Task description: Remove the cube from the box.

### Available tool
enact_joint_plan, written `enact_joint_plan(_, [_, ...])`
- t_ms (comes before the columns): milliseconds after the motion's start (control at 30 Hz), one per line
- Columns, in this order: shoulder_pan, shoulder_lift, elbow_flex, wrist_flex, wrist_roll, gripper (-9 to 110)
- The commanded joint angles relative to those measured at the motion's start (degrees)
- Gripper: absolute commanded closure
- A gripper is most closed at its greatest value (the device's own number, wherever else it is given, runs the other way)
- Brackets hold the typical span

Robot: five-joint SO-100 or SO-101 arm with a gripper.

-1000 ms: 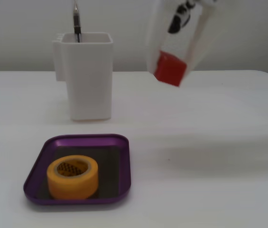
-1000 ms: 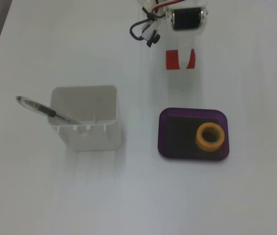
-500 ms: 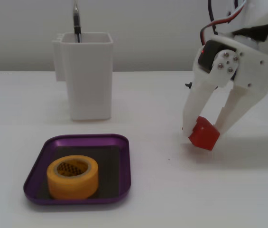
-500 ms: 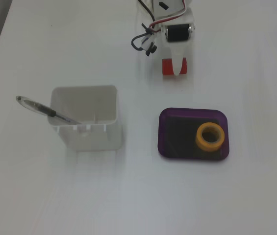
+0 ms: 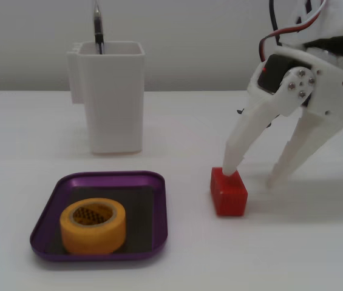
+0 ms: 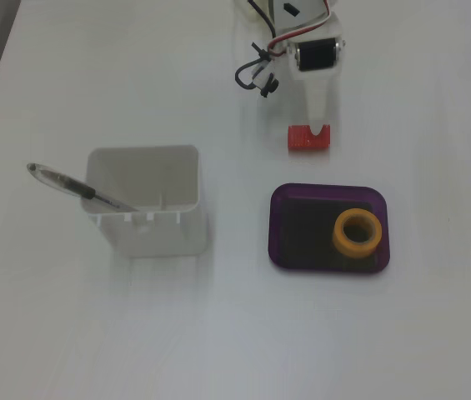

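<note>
The red cube (image 5: 228, 194) lies on the white table, outside the purple box (image 5: 98, 176) and just to its right in a fixed view. My gripper (image 5: 251, 176) is open. Its left fingertip (image 5: 230, 167) touches the back top edge of the cube, and its other finger (image 5: 292, 154) reaches down to the table to the right of the cube. In the other fixed view, from above, the cube (image 6: 308, 138) sits just under the gripper (image 6: 317, 123), above the box (image 6: 275, 225). The box holds only a yellow tape roll (image 5: 92, 225).
A tall white square container (image 5: 110, 97) with a pen (image 5: 98, 30) in it stands behind the box. It shows to the box's left in the view from above (image 6: 147, 204). The arm's cables (image 6: 256, 75) hang near its gripper.
</note>
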State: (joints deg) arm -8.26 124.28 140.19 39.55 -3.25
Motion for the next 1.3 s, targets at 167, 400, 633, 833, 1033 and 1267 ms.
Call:
enact_joint_plan(167, [0.09, 10.28, -5.01, 8.88, -0.18, 83])
enact_joint_plan(400, [0.18, 36.30, -3.78, 14.50, -2.02, 83])
enact_joint_plan(633, [4.22, 65.30, 18.11, 15.12, -7.12, 83])
enact_joint_plan(833, [5.98, 73.21, 32.26, 15.91, -7.73, 83])
enact_joint_plan(1033, [6.33, 71.28, 33.13, 15.82, -7.73, 87])
enact_joint_plan(1267, [6.59, 71.19, 38.06, 16.00, -7.73, 102])
